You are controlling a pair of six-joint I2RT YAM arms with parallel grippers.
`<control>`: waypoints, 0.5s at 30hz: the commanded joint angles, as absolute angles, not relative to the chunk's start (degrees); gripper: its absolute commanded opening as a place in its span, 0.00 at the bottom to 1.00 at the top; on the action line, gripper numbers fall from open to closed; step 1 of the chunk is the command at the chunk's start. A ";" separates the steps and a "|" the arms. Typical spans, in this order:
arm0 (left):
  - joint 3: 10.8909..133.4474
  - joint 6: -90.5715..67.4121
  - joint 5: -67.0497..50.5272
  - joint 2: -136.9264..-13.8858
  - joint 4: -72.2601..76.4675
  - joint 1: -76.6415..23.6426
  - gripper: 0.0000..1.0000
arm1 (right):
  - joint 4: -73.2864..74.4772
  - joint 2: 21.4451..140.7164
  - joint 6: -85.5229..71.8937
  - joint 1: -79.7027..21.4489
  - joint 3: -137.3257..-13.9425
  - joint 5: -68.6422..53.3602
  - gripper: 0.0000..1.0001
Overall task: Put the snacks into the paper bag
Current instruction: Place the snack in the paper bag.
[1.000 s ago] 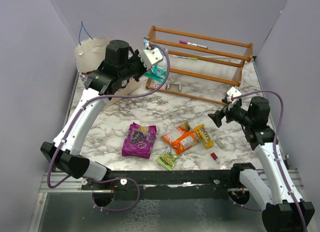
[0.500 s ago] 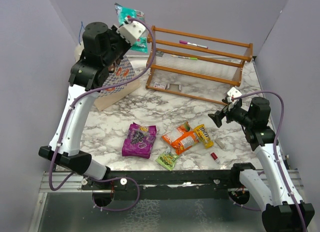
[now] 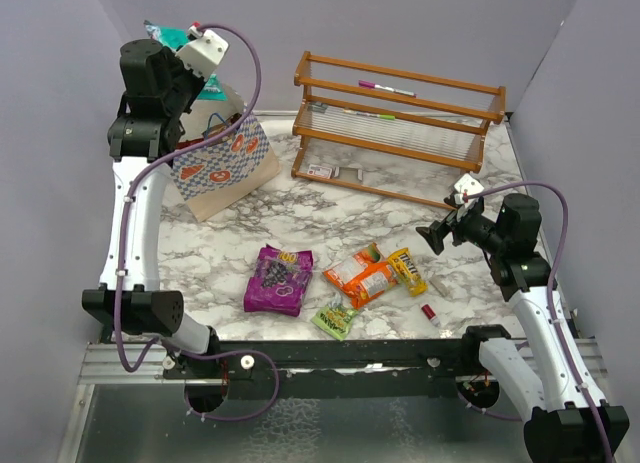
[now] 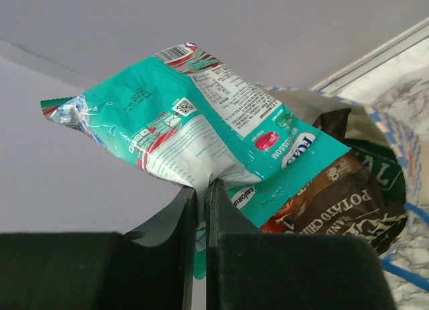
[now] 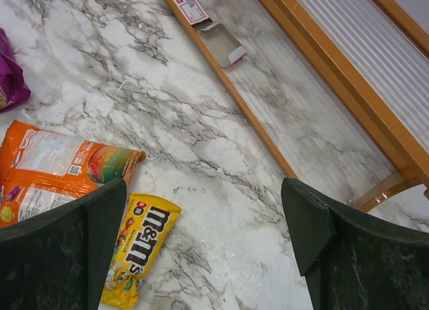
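1. Left gripper (image 4: pixel 200 193) was raised high at the far left corner, above the paper bag (image 3: pixel 228 165). Jaws were nearly closed, pinching the lower edge of the teal packet (image 4: pixel 201 129).
2. The teal packet hung in the air, tilted, printed back facing the wrist camera. In the top view it (image 3: pixel 160 31) sat above and just behind the bag's mouth, not inside it.
3. The paper bag stood upright on the marble table (image 3: pixel 330 213), left of the wooden rack (image 3: pixel 400 118). Its checked face with orange motifs faced the arms.
4. Through the bag's open mouth (image 4: pixel 395 139) the left wrist view showed a brown packet (image 4: pixel 335 203) of potato chips and a dark green packet (image 4: pixel 379 169) behind it, both inside.
5. Right gripper (image 3: pixel 432 235) hovered over the right side of the table, jaws spread wide and holding nothing. In its own view (image 5: pixel 204 189) bare marble and part of the yellow packet lay between the fingers.
6. Loose snacks on the near table:
   - the purple packet (image 3: pixel 278 280) lay flat at the left
   - the orange packet (image 3: pixel 360 278) lay to its right
   - the yellow packet (image 3: pixel 408 271) touched the orange one's right edge
   - the light-green packet (image 3: pixel 336 318) lay just in front of the orange one
7. The right wrist view showed the orange packet (image 5: pixel 53 163) and yellow packet (image 5: pixel 141 246) near its left finger.
8. A small red cylinder (image 3: pixel 429 314) lay near the yellow packet, on the side nearer the arms.
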State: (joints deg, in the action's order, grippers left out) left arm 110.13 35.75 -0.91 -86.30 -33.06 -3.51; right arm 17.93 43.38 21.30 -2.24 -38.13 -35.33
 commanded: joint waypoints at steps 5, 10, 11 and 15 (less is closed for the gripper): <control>107.73 43.38 0.20 -87.76 -32.91 0.68 0.00 | 17.12 42.90 22.09 -1.92 -37.61 -36.55 0.99; 105.37 46.80 0.05 -88.95 -34.83 0.88 0.00 | 17.09 42.89 22.20 -1.89 -37.55 -36.56 0.99; 105.14 47.03 -0.11 -89.21 -35.52 0.88 0.00 | 17.13 42.85 22.20 -1.92 -37.58 -36.40 0.99; 103.11 48.80 -0.47 -89.60 -37.07 0.88 0.00 | 17.00 42.98 22.20 -1.85 -37.50 -36.46 0.99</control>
